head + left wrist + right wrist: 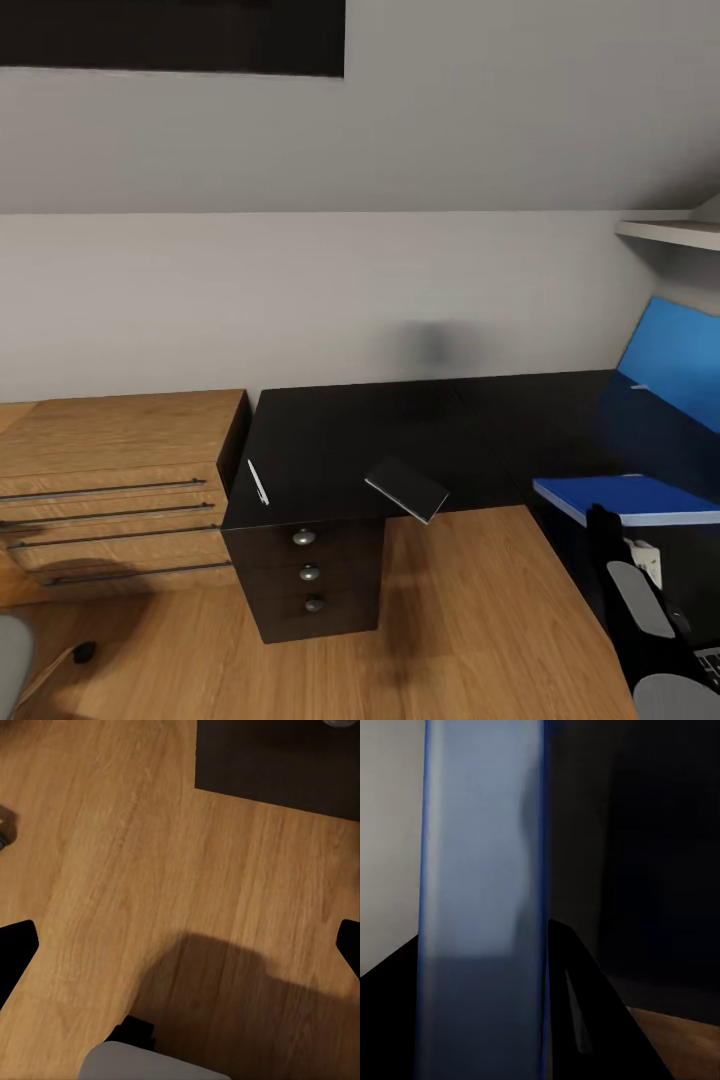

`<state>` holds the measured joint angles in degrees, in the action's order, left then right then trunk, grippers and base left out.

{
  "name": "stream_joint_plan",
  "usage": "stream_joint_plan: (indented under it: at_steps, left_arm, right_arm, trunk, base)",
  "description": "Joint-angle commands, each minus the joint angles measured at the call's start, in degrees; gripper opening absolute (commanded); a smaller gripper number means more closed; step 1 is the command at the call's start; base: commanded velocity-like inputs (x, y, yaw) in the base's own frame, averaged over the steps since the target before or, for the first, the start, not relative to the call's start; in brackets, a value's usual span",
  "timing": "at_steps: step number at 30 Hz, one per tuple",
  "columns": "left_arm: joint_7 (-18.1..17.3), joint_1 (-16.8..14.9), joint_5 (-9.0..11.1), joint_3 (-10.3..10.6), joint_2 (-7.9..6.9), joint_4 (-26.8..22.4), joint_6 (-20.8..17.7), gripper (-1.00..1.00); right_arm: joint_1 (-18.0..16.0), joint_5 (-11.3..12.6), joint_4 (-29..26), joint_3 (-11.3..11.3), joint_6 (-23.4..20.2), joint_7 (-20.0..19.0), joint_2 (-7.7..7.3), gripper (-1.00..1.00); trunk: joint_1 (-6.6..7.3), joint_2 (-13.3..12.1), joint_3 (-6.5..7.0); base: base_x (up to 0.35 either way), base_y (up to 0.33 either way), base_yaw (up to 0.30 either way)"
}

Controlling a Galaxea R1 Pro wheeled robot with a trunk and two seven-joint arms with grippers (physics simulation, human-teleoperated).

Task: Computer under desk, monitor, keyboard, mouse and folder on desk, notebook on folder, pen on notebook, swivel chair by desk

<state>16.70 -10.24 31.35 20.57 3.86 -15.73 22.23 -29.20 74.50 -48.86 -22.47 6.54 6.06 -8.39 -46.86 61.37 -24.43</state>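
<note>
A black desk runs along the grey wall. The right gripper, at five o'clock, clamps the blue folder: thick, stiff, best held by its edge. The left gripper's fingers are spread, empty.

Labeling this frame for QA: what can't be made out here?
- Right claw: in the head view the blue folder covers its tips; the right wrist view doesn't settle whether it grips.
- Monitor: cut off by the head view's right edge.
- Notebook: overhangs the desk edge; cover detail too dark.
- Pen: too small to tell tip from cap.
</note>
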Motion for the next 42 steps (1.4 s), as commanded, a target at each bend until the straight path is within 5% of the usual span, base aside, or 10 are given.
stream_joint_plan:
  at_steps: [1,12,42]
  left_arm:
    - [0.4,0.0,0.3,0.5,-0.02,0.0,0.2,1.0]
    - [0.5,0.0,0.2,0.6,0.02,0.0,0.4,1.0]
    - [0.5,-0.1,0.2,0.5,0.0,0.0,0.4,1.0]
  right_arm:
    - [-0.1,0.6,0.0,0.1,0.3,0.2,-0.01,-1.0]
    - [-0.2,0.8,0.3,0.2,5.2,0.4,0.36,-1.0]
    - [-0.2,0.8,0.1,0.4,5.3,0.4,1.53,-1.0]
  trunk:
    - [0.0,0.0,-0.06]
    - [0.0,0.0,-0.06]
    - [0.0,0.0,-0.06]
  base:
    - [0.0,0.0,0.0]
    - [-0.017,0.002,0.0]
    - [-0.021,0.013,0.0]
